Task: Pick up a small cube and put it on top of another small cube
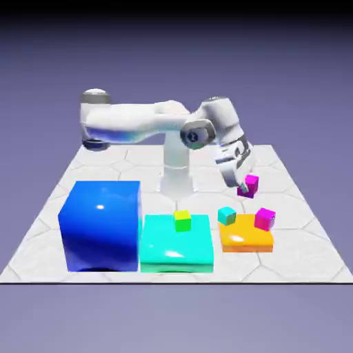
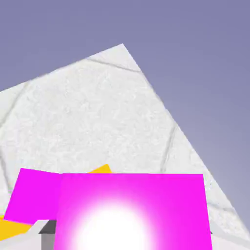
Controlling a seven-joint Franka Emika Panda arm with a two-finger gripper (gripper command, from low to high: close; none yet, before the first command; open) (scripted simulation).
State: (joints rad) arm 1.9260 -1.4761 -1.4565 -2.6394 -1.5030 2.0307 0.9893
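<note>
My gripper (image 1: 245, 188) is shut on a small magenta cube (image 1: 249, 185) and holds it in the air, tilted, above the table on the exterior view's right. In the hand view this held cube (image 2: 132, 210) fills the bottom and hides most of my fingers. A second small magenta cube (image 1: 265, 218) rests on the orange slab (image 1: 245, 238), below the held one and slightly nearer the camera. It also peeks out at the left of the hand view as a magenta cube (image 2: 34, 195) with a strip of orange slab (image 2: 12, 227) under it.
A small cyan cube (image 1: 227, 216) sits on the orange slab's left corner. A small yellow-green cube (image 1: 182, 220) rests on a flat cyan block (image 1: 176, 248). A big blue block (image 1: 100, 224) stands at the exterior view's left. The table's edge (image 2: 161, 107) runs diagonally across the hand view.
</note>
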